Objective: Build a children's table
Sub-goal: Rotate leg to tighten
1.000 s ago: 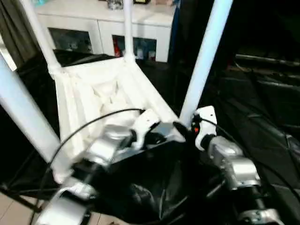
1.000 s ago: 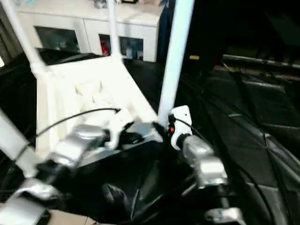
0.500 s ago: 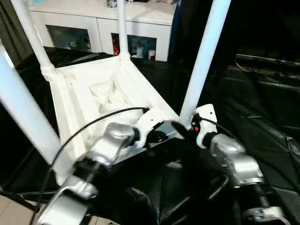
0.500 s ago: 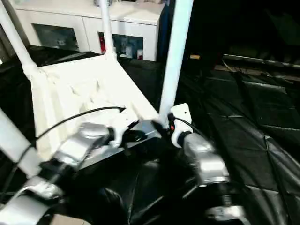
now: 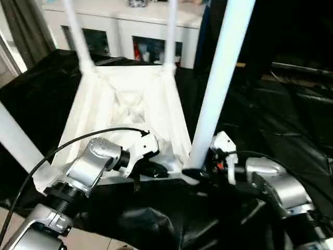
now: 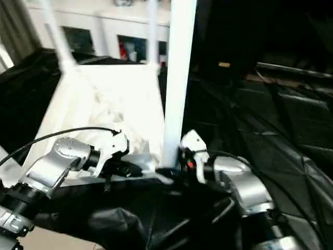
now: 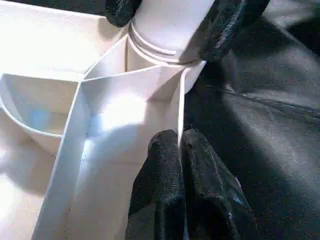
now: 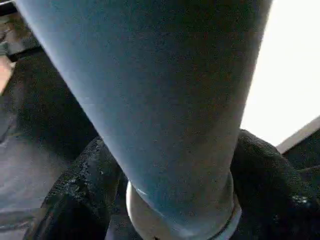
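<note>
An upturned white plastic rectangular tabletop point(image 5: 125, 107) with a ribbed underside lies on a black-draped surface point(image 5: 291, 125), four long white tubular legs standing in its corner sockets. Since a second ago the whole table has turned and shifted toward the robot, the near right leg point(image 5: 221, 78) likely seated (the table looks almost built). The right end effector point(image 7: 175, 10) grasps that leg's base; the left end effector point(image 7: 181, 145) is clenched on a rib beside the socket. The leg tops are cut off.

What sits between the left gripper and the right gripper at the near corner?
In the left wrist view, a thin rib of the tabletop runs from the left gripper, shut on it, to the socket whose leg the right gripper clasps.
</note>
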Available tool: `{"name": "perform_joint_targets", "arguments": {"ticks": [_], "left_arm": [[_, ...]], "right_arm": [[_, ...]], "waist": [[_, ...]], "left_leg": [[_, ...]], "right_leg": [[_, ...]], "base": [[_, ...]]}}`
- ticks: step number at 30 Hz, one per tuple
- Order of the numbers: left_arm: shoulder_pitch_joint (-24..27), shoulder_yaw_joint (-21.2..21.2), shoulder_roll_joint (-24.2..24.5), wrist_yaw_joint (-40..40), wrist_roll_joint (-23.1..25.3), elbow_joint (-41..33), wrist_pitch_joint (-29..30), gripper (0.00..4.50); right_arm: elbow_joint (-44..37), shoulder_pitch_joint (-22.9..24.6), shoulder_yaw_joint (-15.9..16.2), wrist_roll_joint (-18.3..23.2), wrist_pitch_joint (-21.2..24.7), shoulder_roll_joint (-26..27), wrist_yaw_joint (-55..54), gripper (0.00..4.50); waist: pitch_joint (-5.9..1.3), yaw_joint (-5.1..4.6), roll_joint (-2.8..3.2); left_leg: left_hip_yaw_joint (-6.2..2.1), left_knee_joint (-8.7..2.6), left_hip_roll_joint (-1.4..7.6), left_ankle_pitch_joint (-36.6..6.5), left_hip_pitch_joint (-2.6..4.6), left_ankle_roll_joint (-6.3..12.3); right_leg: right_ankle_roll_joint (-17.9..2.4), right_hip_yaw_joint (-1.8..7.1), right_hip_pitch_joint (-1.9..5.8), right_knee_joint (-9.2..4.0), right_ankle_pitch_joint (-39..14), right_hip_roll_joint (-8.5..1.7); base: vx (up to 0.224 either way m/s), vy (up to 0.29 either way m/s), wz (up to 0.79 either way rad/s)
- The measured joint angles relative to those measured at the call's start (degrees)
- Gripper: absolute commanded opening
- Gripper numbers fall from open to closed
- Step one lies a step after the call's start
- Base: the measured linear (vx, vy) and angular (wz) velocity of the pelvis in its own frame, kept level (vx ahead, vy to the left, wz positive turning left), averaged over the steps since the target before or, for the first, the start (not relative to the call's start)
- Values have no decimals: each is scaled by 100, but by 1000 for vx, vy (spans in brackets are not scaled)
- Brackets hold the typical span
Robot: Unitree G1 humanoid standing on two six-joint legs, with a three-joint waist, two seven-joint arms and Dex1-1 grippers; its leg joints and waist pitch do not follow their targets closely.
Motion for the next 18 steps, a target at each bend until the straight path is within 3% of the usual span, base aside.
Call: {"name": "perform_joint_targets", "arguments": {"ticks": [1,4,7,12,15,18], "left_arm": [[0,0,8,-26,0,-14,30,0],[1,-51,69,-97,-17,-106,115,0],[0,-52,78,-120,-24,-106,118,0],[-14,-24,18,-125,-18,-23,90,0],[-101,53,-183,103,-14,197,27,0],[-325,190,-610,832,58,682,15,0]], "right_arm": [[-7,0,16,15,0,-8,26,301],[-22,-1,38,27,23,-47,86,293],[-32,-1,38,22,37,-37,89,257],[-111,88,8,14,-20,-6,-21,242],[-146,191,-151,12,-46,110,-285,233],[258,-60,-405,-165,-43,449,-1054,227]], "waist": [[0,2,0],[0,6,4],[0,3,14],[-3,6,42],[-4,21,39],[-4,3,36]], "left_leg": [[0,-1,0,0,-1,0],[-1,-4,1,0,-3,-1],[-1,-3,1,-1,-3,-1],[-2,-2,1,0,1,-2],[-5,11,1,2,5,-2],[-7,43,2,9,9,-9]], "right_leg": [[0,-1,0,0,0,0],[0,-2,0,2,-3,0],[0,-2,0,2,-3,1],[0,-2,8,4,-3,1],[0,-2,16,10,-3,0],[22,1,21,27,-10,0]], "base": [[0,0,0],[0,0,0],[0,0,0],[0,0,0],[0,0,0],[0,0,0]]}}
